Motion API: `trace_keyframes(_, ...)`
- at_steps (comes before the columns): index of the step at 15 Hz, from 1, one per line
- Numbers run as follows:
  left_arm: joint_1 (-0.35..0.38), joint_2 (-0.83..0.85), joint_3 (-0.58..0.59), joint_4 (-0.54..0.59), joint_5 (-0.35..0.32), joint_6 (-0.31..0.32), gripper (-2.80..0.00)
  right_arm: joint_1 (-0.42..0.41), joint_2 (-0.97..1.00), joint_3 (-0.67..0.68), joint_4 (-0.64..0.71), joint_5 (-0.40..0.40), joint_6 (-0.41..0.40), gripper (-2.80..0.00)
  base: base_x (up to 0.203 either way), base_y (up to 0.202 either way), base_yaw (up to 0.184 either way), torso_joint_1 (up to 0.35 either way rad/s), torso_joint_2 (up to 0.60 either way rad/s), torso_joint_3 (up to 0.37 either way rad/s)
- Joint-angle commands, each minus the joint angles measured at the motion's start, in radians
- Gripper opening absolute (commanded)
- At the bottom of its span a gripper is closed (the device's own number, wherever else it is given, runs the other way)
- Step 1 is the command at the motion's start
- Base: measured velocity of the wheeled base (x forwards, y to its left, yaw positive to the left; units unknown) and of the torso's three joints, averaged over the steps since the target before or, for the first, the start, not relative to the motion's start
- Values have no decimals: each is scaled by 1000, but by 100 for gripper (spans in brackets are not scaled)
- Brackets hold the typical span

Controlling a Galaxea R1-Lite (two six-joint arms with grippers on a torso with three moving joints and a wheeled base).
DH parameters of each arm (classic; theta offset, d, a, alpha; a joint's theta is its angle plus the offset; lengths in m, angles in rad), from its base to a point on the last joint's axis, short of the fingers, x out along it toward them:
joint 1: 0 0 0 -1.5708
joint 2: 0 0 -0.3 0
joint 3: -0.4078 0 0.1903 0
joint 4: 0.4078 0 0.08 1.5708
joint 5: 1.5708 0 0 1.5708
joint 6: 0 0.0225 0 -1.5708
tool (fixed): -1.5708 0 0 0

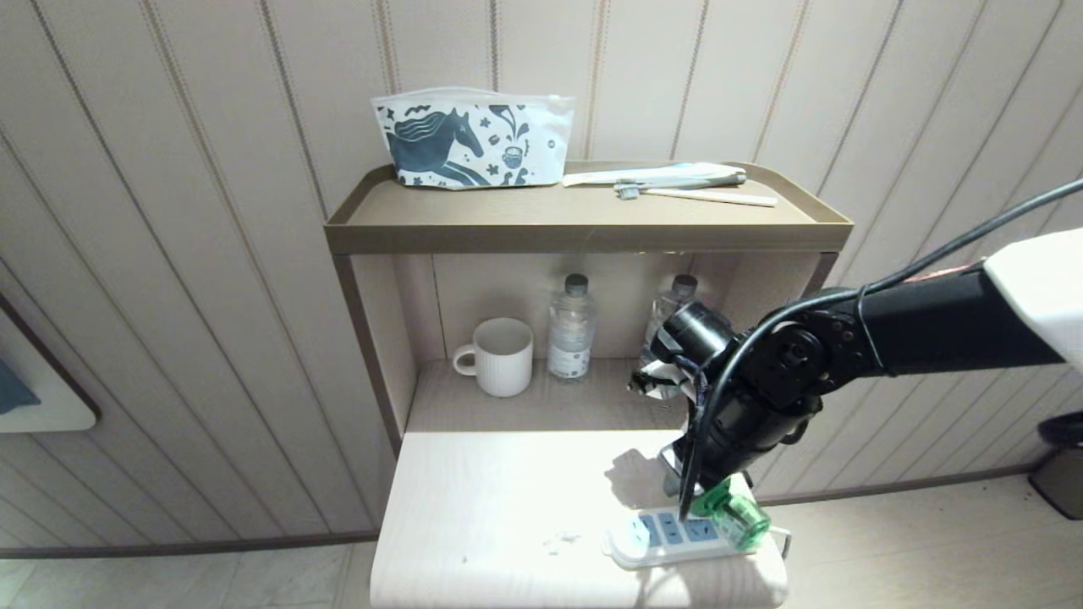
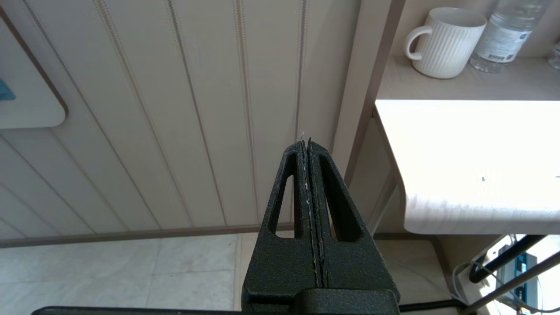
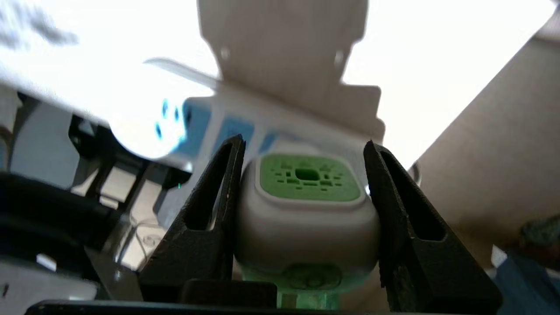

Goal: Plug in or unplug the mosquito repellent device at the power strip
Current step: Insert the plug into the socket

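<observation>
Nearest the robot, at the desk's front right corner, the power strip lay along the front edge, and the mosquito repellent device sat on its right end, tilted, green bottle showing. Whether its pins were seated could not be told. The right claw reached steeply down from the bent right arm and pinched the device's white head between its fingers, one on each side, the green vent facing the wrist camera. Doing this step well would likely mean moving the device straight along the socket's axis, without twisting, so the light strip neither lifted nor slid off the edge. The left claw hung pressed together, parked off the desk's left side. Farther back, a mug and water bottles stood on the lower shelf.
</observation>
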Motion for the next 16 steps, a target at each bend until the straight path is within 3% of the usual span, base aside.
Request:
trace_keyframes(1,0,0,-1,1,0,0,-280,1,24,-2,21,1,0,-280,0,0,0,0,0,0)
trace_keyframes(16,0,0,-1,1,0,0,-280,-2,-105,101,16,0,3,-280,0,0,0,0,0,0)
